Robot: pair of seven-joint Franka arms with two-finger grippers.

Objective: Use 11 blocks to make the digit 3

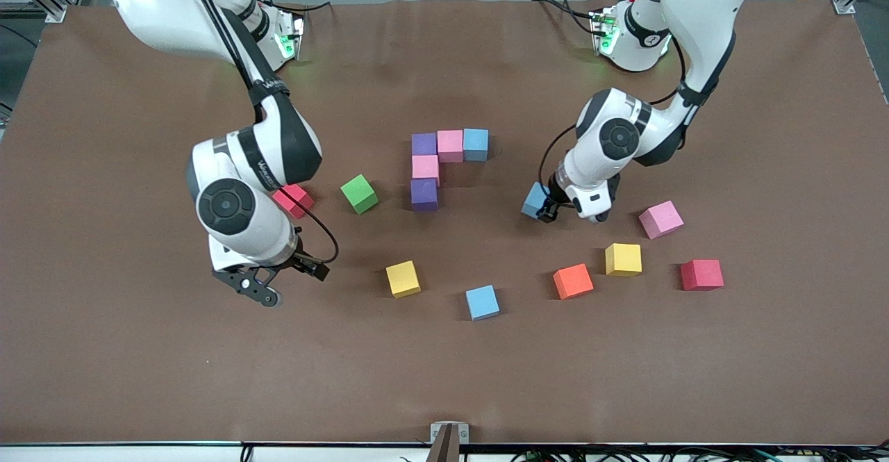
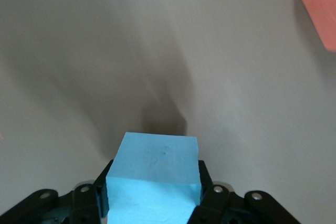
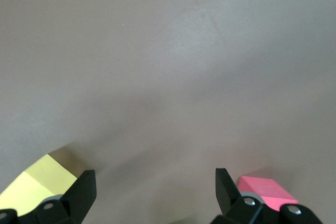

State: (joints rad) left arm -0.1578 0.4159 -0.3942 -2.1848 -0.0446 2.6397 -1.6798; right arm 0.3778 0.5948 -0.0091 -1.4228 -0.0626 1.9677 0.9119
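Left end effector (image 1: 546, 210) pinching light blue block (image 1: 535, 200) over surface (image 1: 104, 351), partial digit 3 (image 1: 437, 163) nearby — tilted release could nudge purple cube (image 1: 424, 194). Right end effector (image 1: 278, 283) spread, moving.

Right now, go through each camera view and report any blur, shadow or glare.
Front view: sharp and evenly lit, each block casting a short soft shadow on the table. Left wrist view: the table is streaked with blur, and a dark shadow sits above the light blue block held in the left claw. Right wrist view: soft, no glare, right claw open.
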